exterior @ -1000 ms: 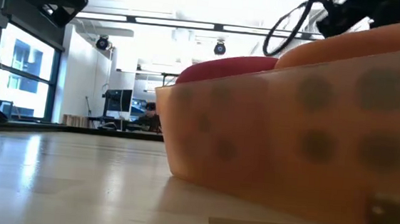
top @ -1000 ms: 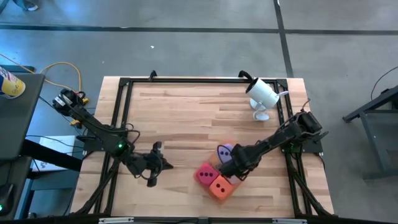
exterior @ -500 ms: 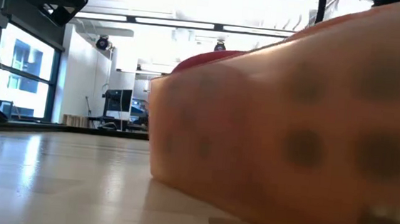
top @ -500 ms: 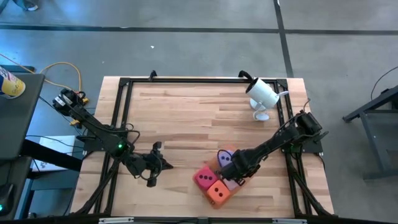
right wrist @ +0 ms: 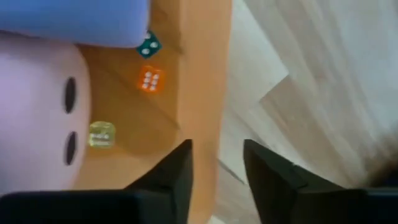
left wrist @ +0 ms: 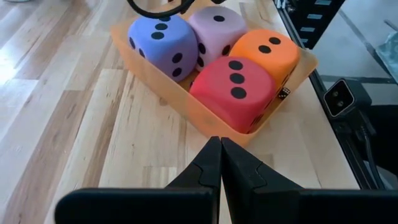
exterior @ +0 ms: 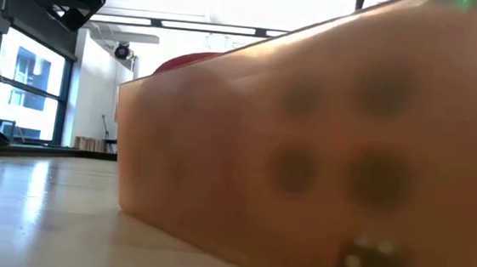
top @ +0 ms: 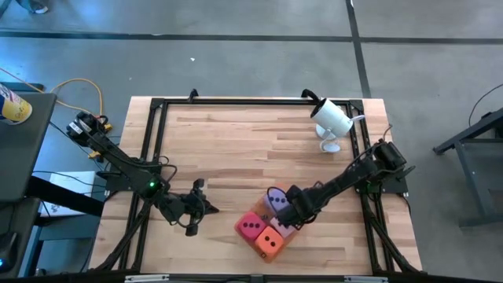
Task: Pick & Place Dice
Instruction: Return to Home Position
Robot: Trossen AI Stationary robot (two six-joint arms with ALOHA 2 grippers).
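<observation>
The tray (top: pixel 277 238) has slid left across the desk (top: pixel 228 149) since a second ago, its wall between the parted fingers of the right end effector (right wrist: pixel 217 163), and holds the four dice (left wrist: pixel 211 62) plus tiny blurred dice (right wrist: pixel 149 79), while the left end effector (left wrist: pixel 220 163) waits clenched nearby.

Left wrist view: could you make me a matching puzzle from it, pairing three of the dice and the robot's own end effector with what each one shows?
Column one:
1. red die
2. orange die
3. pink die
4. left end effector

Column two:
A. two pips on top
B. shut, fingers together
C. one pip showing on top
D. three pips on top

Pairs: 1-D, 2-A, 3-C, 4-B
</observation>
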